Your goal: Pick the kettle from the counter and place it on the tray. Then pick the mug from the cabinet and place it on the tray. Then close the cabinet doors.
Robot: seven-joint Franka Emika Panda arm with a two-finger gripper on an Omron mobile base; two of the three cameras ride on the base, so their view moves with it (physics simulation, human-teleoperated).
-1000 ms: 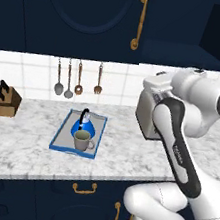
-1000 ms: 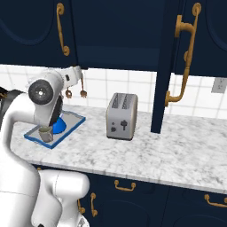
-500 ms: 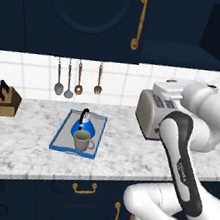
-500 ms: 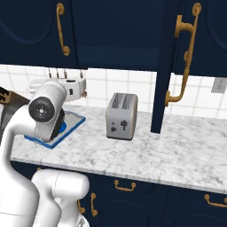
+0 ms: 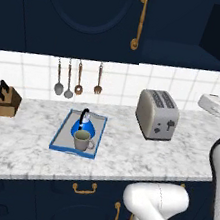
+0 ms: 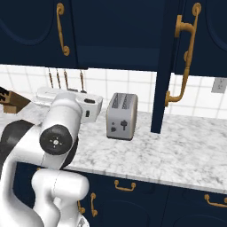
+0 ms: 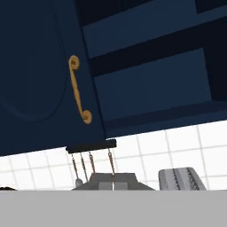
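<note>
The blue-rimmed tray (image 5: 60, 142) lies on the marbled counter (image 5: 20, 145). On it stand the blue kettle (image 5: 85, 125) and, just in front of it, the grey-beige mug (image 5: 81, 140). My gripper (image 7: 113, 185) is shut and holds nothing; it is raised to the right of the toaster and points up at the cabinet (image 7: 150, 57). The left cabinet door (image 7: 35, 75) is closed, its brass handle (image 7: 78, 90) facing me. The right door (image 6: 158, 66) stands swung open, seen edge-on. The cabinet's inner shelf is bare.
A silver toaster (image 5: 156, 113) stands on the counter right of the tray. A knife block (image 5: 3, 100) sits far left. Utensils (image 5: 78, 78) hang on the tiled wall. Navy drawers (image 6: 133, 195) with brass pulls run below the counter.
The arm has swung right, carrying the hand from in front of the toaster to the right edge of the left base view. The gripper stayed shut. Tray, kettle and mug have not moved.
</note>
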